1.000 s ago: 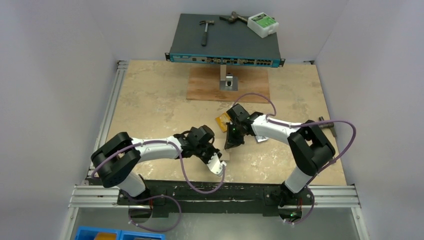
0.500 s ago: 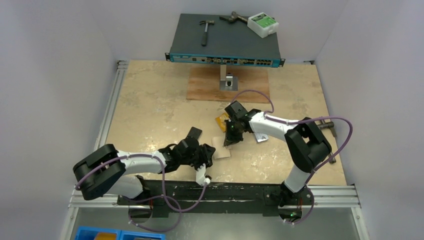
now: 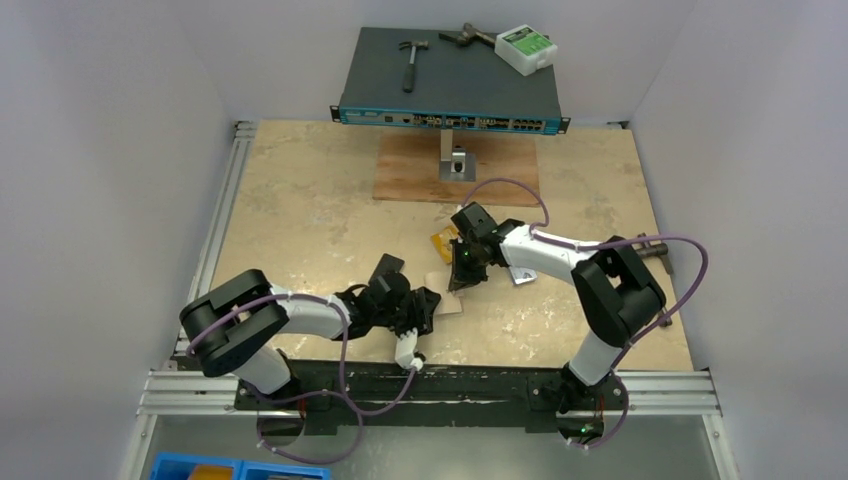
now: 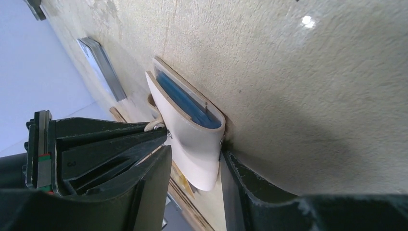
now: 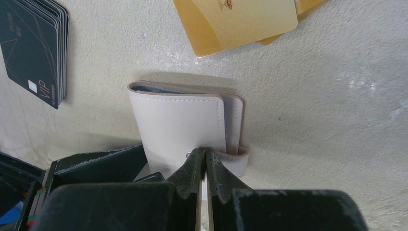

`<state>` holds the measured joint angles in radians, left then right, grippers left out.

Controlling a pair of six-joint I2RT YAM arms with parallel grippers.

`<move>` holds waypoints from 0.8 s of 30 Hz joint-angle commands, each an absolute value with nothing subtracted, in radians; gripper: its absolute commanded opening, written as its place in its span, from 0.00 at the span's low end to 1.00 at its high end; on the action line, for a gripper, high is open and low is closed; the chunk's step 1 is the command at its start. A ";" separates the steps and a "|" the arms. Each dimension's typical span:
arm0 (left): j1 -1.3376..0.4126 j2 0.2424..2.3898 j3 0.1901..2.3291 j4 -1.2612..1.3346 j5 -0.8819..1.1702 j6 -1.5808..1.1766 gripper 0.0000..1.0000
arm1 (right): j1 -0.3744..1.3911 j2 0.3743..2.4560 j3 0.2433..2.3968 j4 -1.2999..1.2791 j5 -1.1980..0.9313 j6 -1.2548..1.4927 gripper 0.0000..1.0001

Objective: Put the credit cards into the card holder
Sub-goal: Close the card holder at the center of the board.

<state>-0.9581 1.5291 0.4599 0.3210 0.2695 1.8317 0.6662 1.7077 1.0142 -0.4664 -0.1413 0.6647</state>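
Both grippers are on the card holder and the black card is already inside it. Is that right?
Not quite. The left gripper and right gripper are both on the card holder, but the black card is not inside it. The right wrist view shows it lying outside the holder, to its upper left and not touching it.

Three cameras, and we are seeing one card holder (image 3: pixel 451 304) in all of them.
From above and behind the arm bases we are looking down over the whole table (image 3: pixel 300 210); from the left wrist we are skimming low along the surface, very near the holder's open edge; from the right wrist we are looking steeply down, close on its cover.
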 commanded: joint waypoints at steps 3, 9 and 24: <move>-0.960 1.571 0.480 0.183 0.294 1.953 0.39 | 0.667 1.686 0.987 -0.431 -0.115 0.652 0.05; -0.959 1.566 0.470 0.077 0.304 2.044 0.23 | 0.661 1.679 1.006 -0.445 -0.109 0.652 0.18; -0.959 1.587 0.583 -0.145 0.275 2.040 0.18 | 0.662 1.613 1.021 -0.511 -0.041 0.638 0.10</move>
